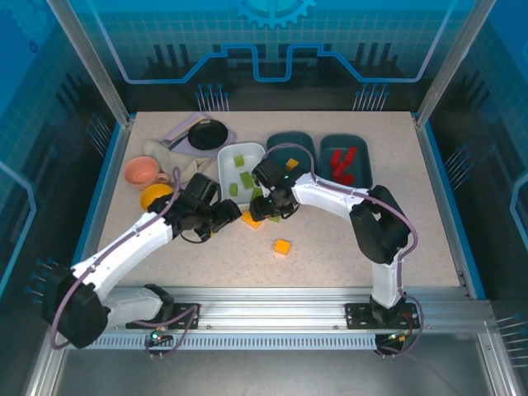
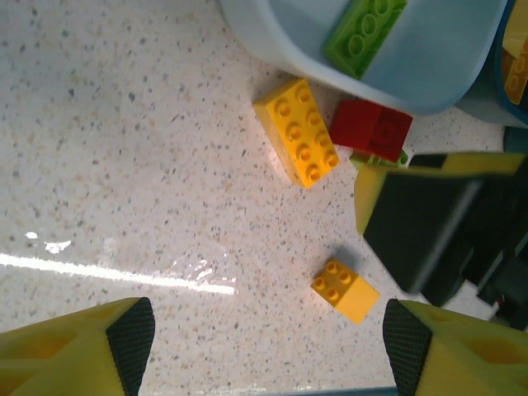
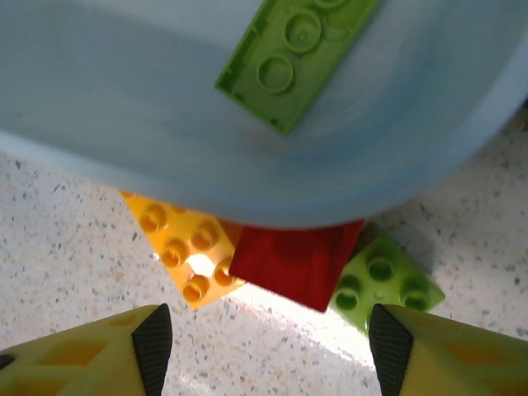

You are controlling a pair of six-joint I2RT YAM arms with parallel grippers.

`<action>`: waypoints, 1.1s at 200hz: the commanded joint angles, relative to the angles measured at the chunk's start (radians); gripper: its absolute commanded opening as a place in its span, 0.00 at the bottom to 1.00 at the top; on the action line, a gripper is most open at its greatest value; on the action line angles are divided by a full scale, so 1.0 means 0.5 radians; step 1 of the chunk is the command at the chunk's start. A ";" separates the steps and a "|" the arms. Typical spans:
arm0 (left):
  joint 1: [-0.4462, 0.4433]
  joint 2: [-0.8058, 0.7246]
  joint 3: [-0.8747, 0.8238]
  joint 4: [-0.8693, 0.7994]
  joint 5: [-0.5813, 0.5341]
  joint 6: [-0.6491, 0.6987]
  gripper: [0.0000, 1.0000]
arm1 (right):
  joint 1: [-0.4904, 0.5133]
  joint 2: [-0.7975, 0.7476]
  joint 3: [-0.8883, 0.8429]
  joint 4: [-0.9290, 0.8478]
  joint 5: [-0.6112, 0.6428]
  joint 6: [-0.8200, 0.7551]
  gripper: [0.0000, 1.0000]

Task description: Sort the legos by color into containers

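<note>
Green legos (image 1: 246, 175) lie in the white tray (image 1: 224, 157), red ones (image 1: 342, 161) in the right teal tray (image 1: 363, 157), and a yellow one (image 1: 291, 163) in the middle teal tray (image 1: 276, 139). At the white tray's near rim (image 3: 124, 107) a red brick (image 3: 297, 260) sits between a long yellow brick (image 3: 177, 239) and a green brick (image 3: 384, 280). My right gripper (image 3: 271, 346) hangs open just short of them. My left gripper (image 2: 268, 342) is open over bare table, with a small yellow brick (image 2: 345, 289) near its right finger.
A pink cup (image 1: 142, 172), a yellow bowl (image 1: 155, 196) and a black round dish (image 1: 208, 134) stand at the back left. In the left wrist view, the right gripper's finger (image 2: 421, 223) crowds in beside the red brick (image 2: 371, 130).
</note>
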 commanded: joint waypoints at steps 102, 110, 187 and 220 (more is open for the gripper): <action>-0.093 -0.171 -0.050 -0.038 -0.080 -0.104 0.77 | -0.031 0.332 0.336 -0.163 0.091 -0.013 0.38; -0.099 -0.169 -0.049 -0.032 -0.078 -0.102 0.77 | -0.030 0.323 0.330 -0.168 0.088 -0.011 0.36; -0.206 -0.049 0.040 0.192 0.050 0.010 0.76 | -0.131 -0.303 0.013 -0.288 0.114 0.025 0.27; -0.313 0.138 0.191 0.379 0.146 0.065 0.76 | -0.424 -0.714 -0.244 -0.372 0.066 0.009 0.26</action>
